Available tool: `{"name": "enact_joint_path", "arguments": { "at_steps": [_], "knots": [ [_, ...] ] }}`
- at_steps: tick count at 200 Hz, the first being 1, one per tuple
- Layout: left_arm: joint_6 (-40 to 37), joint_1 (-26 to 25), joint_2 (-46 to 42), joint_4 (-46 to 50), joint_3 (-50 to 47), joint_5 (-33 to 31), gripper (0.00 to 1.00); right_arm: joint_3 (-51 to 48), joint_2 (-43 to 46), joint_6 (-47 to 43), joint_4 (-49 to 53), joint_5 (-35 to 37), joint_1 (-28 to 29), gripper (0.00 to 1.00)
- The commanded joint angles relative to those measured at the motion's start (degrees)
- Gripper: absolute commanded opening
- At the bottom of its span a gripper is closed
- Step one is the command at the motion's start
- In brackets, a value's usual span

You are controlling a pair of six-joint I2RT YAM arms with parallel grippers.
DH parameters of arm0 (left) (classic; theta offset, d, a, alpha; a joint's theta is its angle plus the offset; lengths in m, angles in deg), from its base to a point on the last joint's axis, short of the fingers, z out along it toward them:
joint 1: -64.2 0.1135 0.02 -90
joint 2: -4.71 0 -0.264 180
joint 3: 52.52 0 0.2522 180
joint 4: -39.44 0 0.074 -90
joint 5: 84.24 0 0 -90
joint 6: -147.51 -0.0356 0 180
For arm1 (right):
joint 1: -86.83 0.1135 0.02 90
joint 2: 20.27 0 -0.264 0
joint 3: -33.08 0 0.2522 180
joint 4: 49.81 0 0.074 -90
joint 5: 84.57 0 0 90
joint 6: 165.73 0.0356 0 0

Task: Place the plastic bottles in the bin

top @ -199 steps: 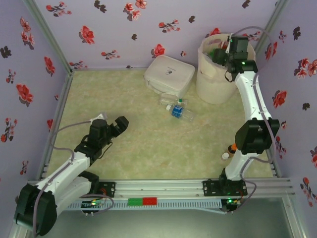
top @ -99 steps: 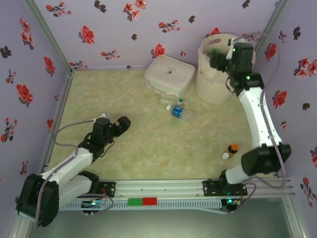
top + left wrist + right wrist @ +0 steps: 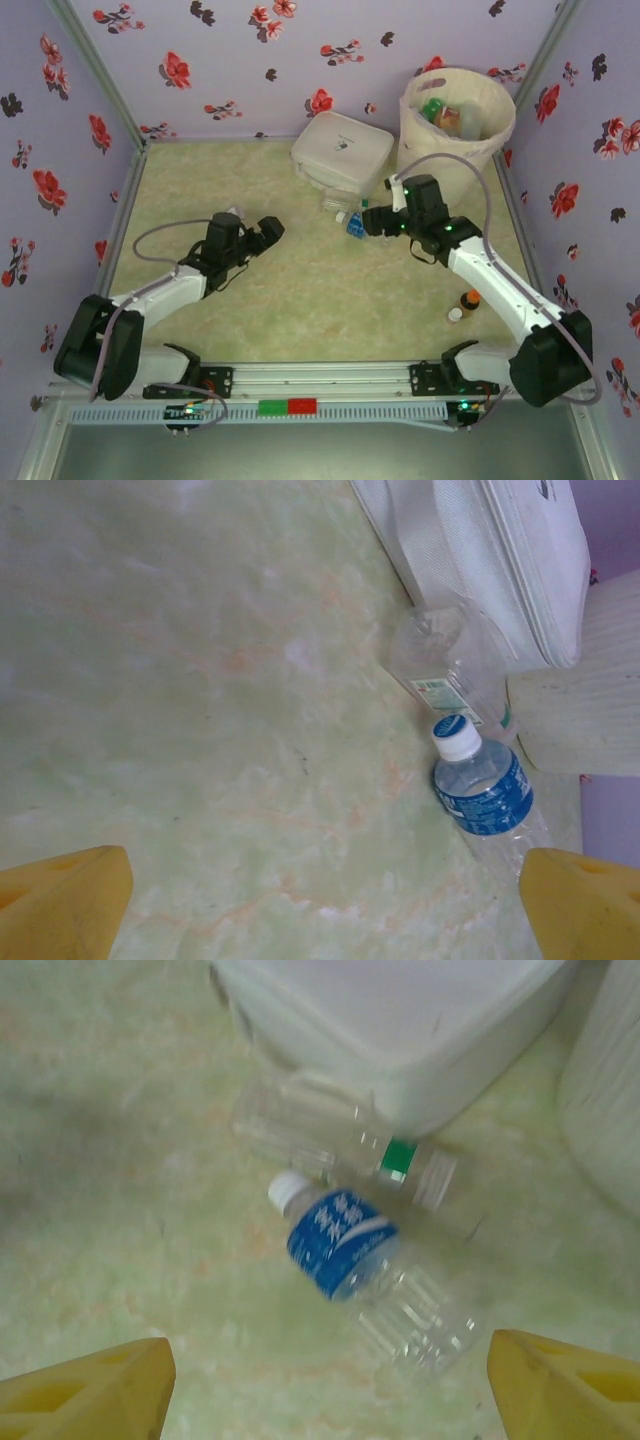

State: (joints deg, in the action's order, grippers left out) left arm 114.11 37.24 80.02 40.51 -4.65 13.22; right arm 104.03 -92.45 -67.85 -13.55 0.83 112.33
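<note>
Two plastic bottles lie side by side in front of the white case. One is clear with a blue label and white cap point(image 3: 345, 1240) point(image 3: 483, 790) point(image 3: 356, 225). The other is clear with a green band point(image 3: 340, 1140) point(image 3: 450, 665) point(image 3: 335, 204). My right gripper point(image 3: 325, 1390) point(image 3: 372, 220) hovers open just over the blue-label bottle, nothing between its yellow fingers. To their left, my left gripper point(image 3: 325, 905) point(image 3: 270, 232) is open and empty above bare table. The cream bin point(image 3: 458, 150) at the back right holds several bottles point(image 3: 445, 115).
The flat white case point(image 3: 342, 150) point(image 3: 400, 1020) point(image 3: 490, 560) sits directly behind the two bottles, left of the bin wall point(image 3: 610, 1090) point(image 3: 580, 720). A tiny brown bottle with an orange cap point(image 3: 468, 299) and a small white cap point(image 3: 455, 314) stand near the right arm.
My right arm swung from above the bin down to the two bottles on the table. My left arm reached forward and right toward them.
</note>
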Motion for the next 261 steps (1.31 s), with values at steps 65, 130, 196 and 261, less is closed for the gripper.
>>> {"name": "enact_joint_path", "arguments": {
  "at_steps": [65,130,196,261],
  "knots": [
    [-1.7,-0.7,0.4,1.7,3.9,2.4,1.0,10.9,-19.7,-11.9,9.2,1.8,0.2,1.0],
    [-2.7,-0.8,-1.5,3.6,2.7,2.1,1.0,17.2,-33.4,-16.4,11.3,4.4,0.2,1.0],
    [-2.2,-0.8,-0.6,2.7,3.3,2.0,1.0,18.2,-37.8,-16.9,11.8,3.9,1.5,0.82],
    [-2.4,-0.8,-1.3,2.4,2.3,1.9,1.0,19.7,-38.2,-18.1,13.6,2.8,2.0,0.45]
  ]
}}
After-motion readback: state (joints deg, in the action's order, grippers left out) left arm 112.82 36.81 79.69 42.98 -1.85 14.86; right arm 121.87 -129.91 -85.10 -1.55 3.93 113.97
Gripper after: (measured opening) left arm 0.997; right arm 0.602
